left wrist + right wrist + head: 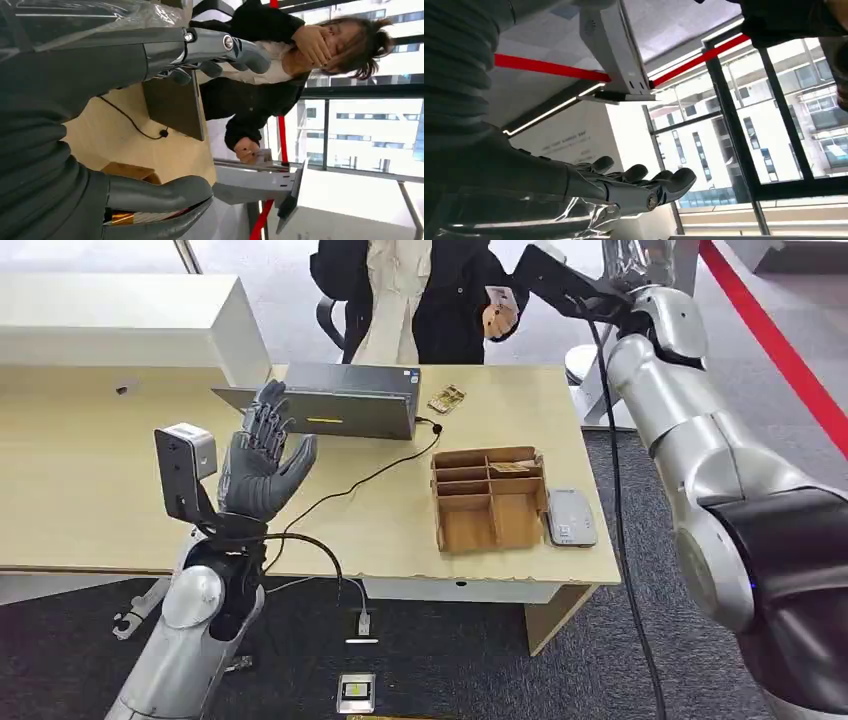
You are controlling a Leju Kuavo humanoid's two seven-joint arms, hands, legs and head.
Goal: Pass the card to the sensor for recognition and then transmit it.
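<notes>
1. Head view: the left hand [262, 462] is raised at the left of the frame, upright, its fingers [268, 418] spread apart and holding nothing. The right arm [690, 430] reaches from the lower right up to the top of the frame, toward a person [420, 290] standing behind the desk [90, 490]. The person's hand [497, 318] holds a card [497, 296] at top centre. On the desk lie an open grey laptop with a black cable [350, 485], a wooden divided tray [488, 498] right of centre, a small white device [570, 516] just beside the tray's right side, and some small gold pieces [446, 398] near the laptop.

2. Left wrist view: the left hand [75, 115] fills the left side, thumb [160, 192] low and fingers [225, 47] high, well apart with nothing between them. The person [260, 90] stands at centre right, one hand at the face.

3. Right wrist view: the right hand [624, 187] lies in the lower left, its fingers [674, 177] stretched out straight and side by side, empty. A grey stand [616, 50] hangs in the upper middle, with windows [749, 135] at right.
</notes>
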